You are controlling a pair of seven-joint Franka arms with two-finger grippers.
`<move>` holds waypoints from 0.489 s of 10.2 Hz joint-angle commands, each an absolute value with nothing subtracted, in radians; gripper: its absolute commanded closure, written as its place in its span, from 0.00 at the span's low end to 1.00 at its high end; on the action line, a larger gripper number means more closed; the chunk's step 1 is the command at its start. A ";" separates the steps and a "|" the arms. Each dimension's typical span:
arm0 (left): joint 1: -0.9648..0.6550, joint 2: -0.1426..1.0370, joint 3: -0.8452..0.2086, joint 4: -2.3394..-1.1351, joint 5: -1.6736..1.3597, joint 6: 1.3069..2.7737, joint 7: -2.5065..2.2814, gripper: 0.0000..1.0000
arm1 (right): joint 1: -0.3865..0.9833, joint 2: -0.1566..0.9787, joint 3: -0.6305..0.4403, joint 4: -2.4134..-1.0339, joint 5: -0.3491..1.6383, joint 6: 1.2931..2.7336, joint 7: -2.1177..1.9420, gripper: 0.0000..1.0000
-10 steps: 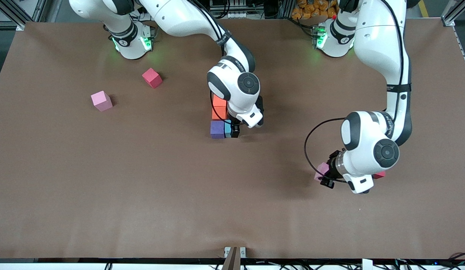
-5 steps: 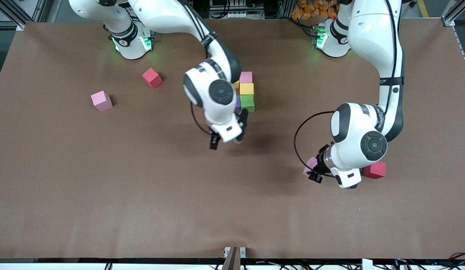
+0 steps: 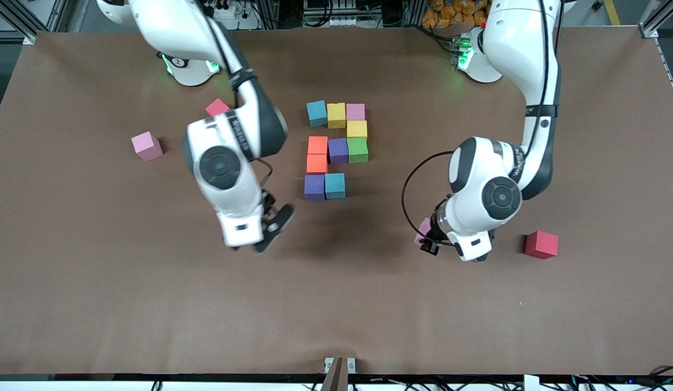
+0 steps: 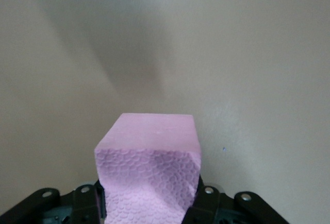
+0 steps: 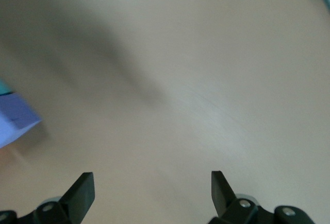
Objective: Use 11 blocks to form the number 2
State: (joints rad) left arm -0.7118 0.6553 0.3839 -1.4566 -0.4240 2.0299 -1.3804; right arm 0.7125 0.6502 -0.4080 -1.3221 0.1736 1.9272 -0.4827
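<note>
**Desk:** Brown table (image 3: 97,304) on your screen? Walk me across it, starting at the right arm's end.

**Me:** First I see a lone pink cube (image 3: 146,145). Near it, closer to the right arm's base, a red cube (image 3: 215,106) is half hidden by that arm. The right gripper (image 3: 268,231) hangs over bare table, fingers spread wide with nothing between them.

**Desk:** And the blocks?

**Me:** Ten sit packed mid-table. Farthest from the camera is a row of cyan (image 3: 316,113), yellow (image 3: 336,115) and pink (image 3: 356,112). A second yellow (image 3: 357,129) touches that pink. Next come orange (image 3: 318,145), purple (image 3: 338,150) and green (image 3: 357,150). Another orange (image 3: 316,163) sits under the first. Nearest me are purple (image 3: 314,187) and cyan (image 3: 334,185), side by side.

**Desk:** Left arm?

**Me:** My left gripper (image 3: 429,241) is clamped on a held pink cube (image 4: 148,172), a finger pressed to each side. It is over bare table, toward the left arm's end from the group. A second red cube (image 3: 541,244) lies apart, closer to that end.
</note>
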 commanded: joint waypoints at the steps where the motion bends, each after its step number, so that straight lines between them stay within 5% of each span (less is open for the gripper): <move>1: -0.762 0.643 0.390 -1.468 -0.423 2.019 -1.503 1.00 | 0.558 0.583 -0.336 -1.351 0.179 1.889 -0.352 0.00; 5: -0.862 0.641 0.382 -1.529 -0.425 2.029 -1.702 1.00 | 0.188 0.387 -0.139 -1.532 0.080 1.899 -0.331 0.00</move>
State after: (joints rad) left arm -0.8194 0.6574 0.3745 -1.4867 -0.4240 2.0229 -1.6409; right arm 0.3106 0.5138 -0.2621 -1.3990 0.1461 1.8872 -0.3623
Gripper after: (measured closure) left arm 0.441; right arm 0.000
